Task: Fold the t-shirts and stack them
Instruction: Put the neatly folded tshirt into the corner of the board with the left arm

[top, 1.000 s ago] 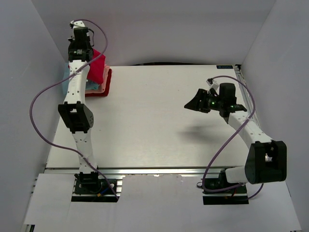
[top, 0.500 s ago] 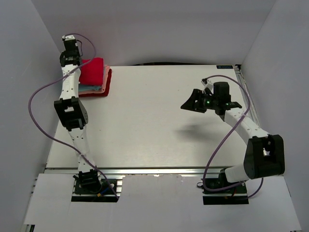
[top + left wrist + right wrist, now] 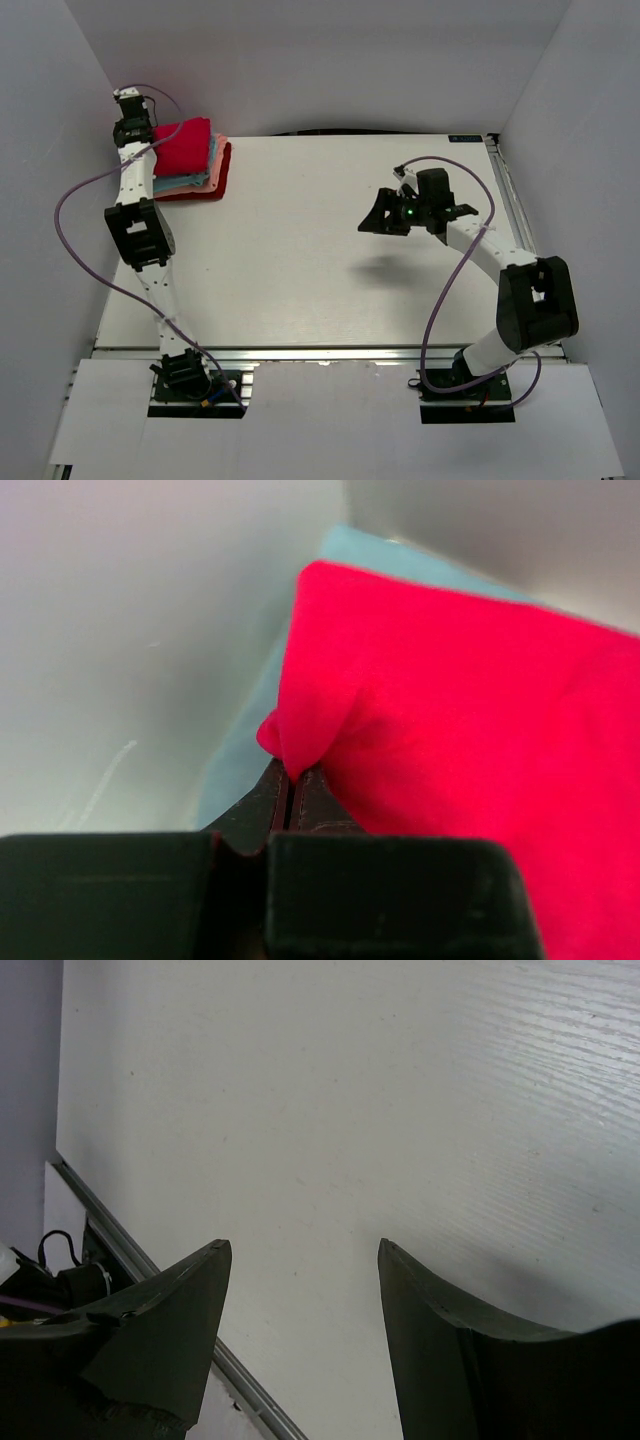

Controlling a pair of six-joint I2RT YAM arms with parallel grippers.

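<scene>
Left tool (image 3: 290, 790) pinching a corner fold of the red t-shirt (image 3: 470, 710) just ahead of it, light blue t-shirt (image 3: 240, 750) beneath, right tool (image 3: 302, 1243) spread above the worktop (image 3: 350, 1080)

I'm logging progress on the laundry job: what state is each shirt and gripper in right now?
top red shirt: folded, on top of the stack, corner pinched
light blue shirt: folded, under the top red shirt
pink shirt: folded, in the stack
bottom red shirt: folded, lowest in the stack
left gripper: shut on the top red shirt's corner
right gripper: open, empty, above the table
</scene>
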